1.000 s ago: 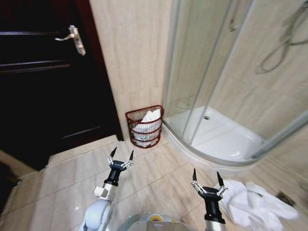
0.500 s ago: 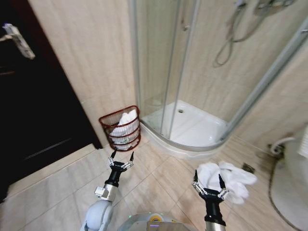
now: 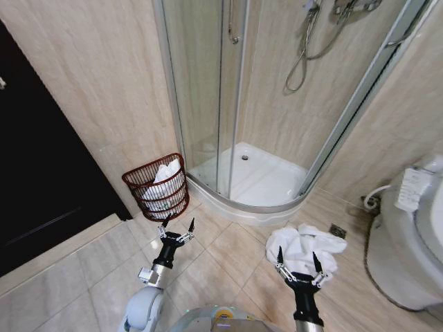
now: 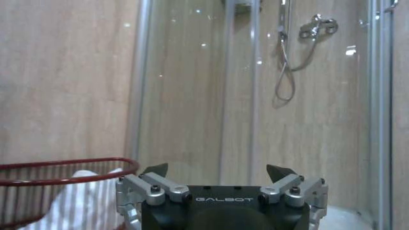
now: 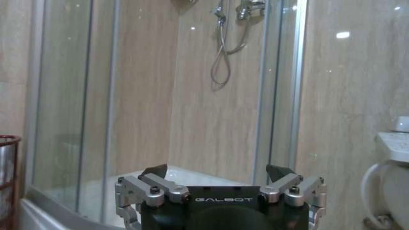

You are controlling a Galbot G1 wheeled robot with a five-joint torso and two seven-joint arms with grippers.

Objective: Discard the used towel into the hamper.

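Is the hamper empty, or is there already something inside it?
Not empty. The hamper stands upright by the wall, with white cloth rising above its rim and showing through the slats. The towel on the floor is still outside it.

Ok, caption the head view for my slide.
Both grippers open above the floor, towel by the right gripper, hamper beyond the left gripper.

1. You have a beige tiled floor (image 3: 90,270) carrying everything; its grout lines run diagonally.
2. The hamper (image 3: 158,187) stands on it against the wall, beside the shower tray (image 3: 252,181); white cloth sits inside.
3. A crumpled white towel (image 3: 306,245) lies on the tiles between shower tray and toilet (image 3: 408,242).
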